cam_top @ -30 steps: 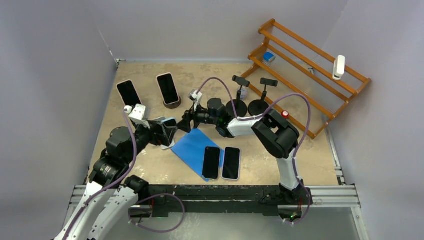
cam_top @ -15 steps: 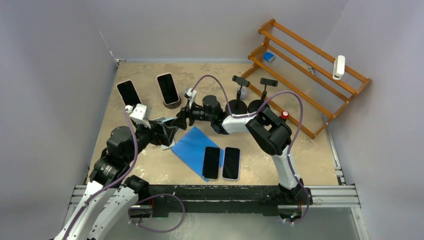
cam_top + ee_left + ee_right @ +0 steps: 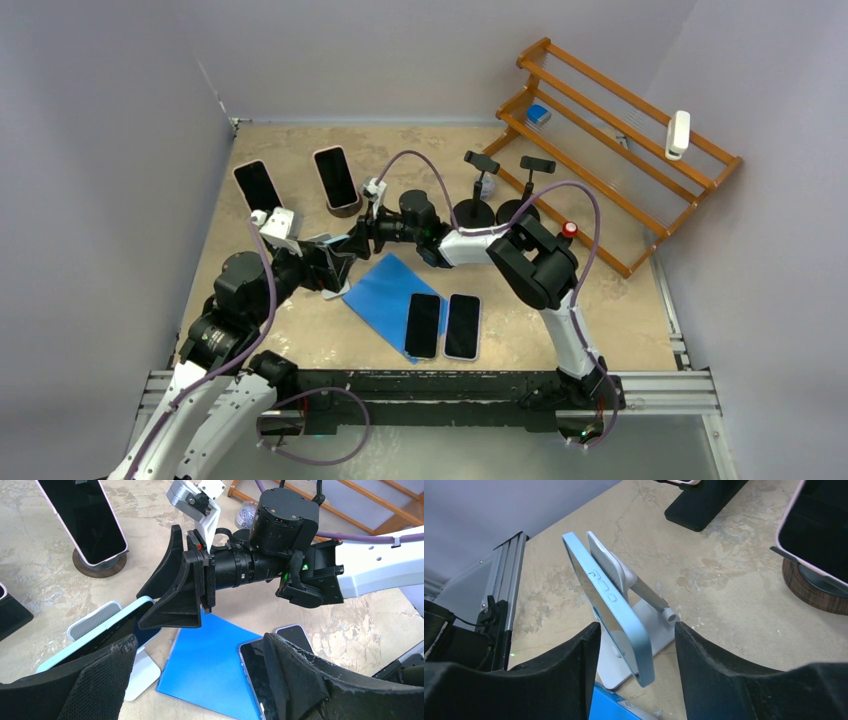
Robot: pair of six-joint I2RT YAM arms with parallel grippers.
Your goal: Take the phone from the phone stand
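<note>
Blue phone [image 3: 611,609] — on stand [image 3: 658,634] (right gripper [image 3: 636,628] straddling it).

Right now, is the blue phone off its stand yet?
Not yet. Two phones already lie flat by the blue mat. The right arm's fingers straddle the blue phone, not clamped, while it leans on its white stand. Gripping and lifting remain.

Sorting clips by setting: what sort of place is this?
Probably a lab test cell, not a home: plain grey walls box in the table, an aluminium rail edges it, and phones sit arranged as props.
</note>
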